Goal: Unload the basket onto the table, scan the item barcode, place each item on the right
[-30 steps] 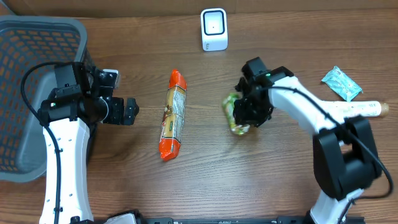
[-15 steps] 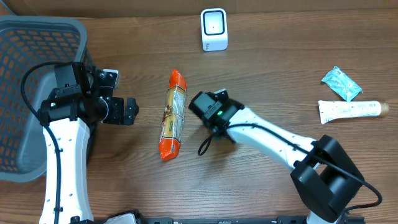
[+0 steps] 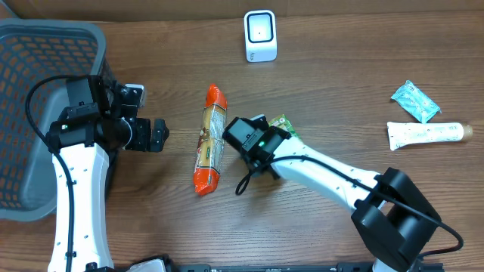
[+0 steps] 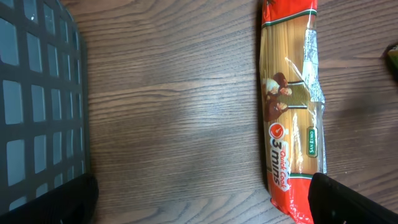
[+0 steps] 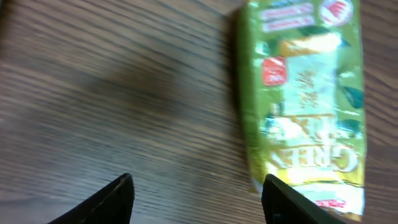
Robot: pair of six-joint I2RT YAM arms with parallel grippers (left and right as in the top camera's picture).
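The right gripper (image 5: 198,202) stands with jaws apart and nothing between them, the green packet (image 5: 305,106) lying flat on the table (image 5: 124,93) just ahead of its right finger, the white scanner (image 3: 260,35) well beyond.

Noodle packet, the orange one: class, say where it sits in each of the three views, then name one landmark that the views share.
Overhead: the noodle packet lies lengthwise near the centre, between the two arms.
Left wrist: the noodle packet runs top to bottom in the right half.
Right wrist: not in it; only a green packet shows.
Shared landmark: the wooden table, seen in all three.
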